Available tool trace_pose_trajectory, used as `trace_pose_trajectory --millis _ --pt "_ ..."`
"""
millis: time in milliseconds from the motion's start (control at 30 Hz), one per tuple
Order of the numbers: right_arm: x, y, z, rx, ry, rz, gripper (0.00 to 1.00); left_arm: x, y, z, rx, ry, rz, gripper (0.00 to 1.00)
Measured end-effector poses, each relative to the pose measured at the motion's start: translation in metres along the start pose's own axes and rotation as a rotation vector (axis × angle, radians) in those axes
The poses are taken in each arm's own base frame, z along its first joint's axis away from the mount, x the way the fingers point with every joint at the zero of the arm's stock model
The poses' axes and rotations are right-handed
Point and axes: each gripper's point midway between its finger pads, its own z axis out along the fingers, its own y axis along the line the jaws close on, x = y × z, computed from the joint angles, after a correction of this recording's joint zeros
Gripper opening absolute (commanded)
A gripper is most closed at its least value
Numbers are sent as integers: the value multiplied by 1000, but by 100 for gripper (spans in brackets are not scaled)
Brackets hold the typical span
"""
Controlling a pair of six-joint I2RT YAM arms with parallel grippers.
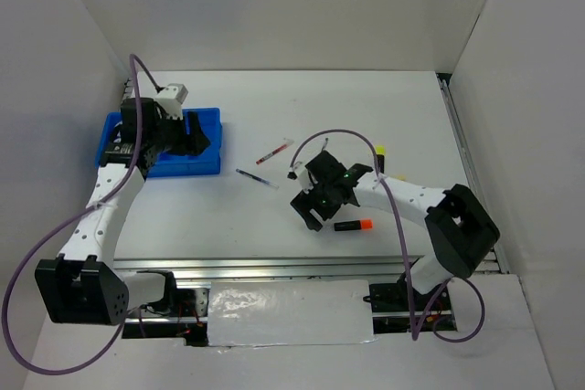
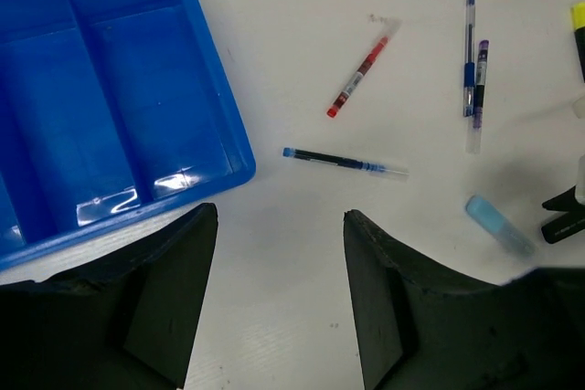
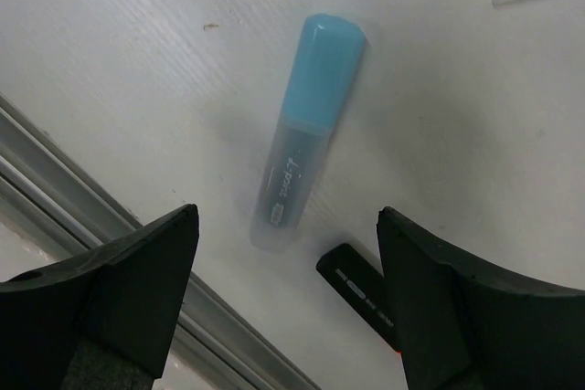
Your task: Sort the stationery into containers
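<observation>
The blue tray sits at the far left; its divided compartments in the left wrist view look empty. My left gripper is open and empty, hovering at the tray's right edge. On the table lie a red pen, a blue pen, another blue pen and a purple pen. My right gripper is open above a pale blue bar, not touching it. A black highlighter with an orange cap lies beside it.
A yellow-capped highlighter lies behind the right arm. The metal rail at the table's front edge runs close to the right gripper. White walls enclose the table on three sides.
</observation>
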Motion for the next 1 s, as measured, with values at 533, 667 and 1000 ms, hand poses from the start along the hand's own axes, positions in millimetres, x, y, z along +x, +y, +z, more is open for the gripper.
trace_pose_trajectory --millis 533,667,1000 --pt "2 1 39 44 96 -12 40 24 24 0 -56 11 -94 68" --pt "1 2 40 35 92 -11 22 28 22 -1 -45 -3 -116 70" --pt "-56 18 -1 -122 -121 44 0 31 -8 8 106 -23 -215 71"
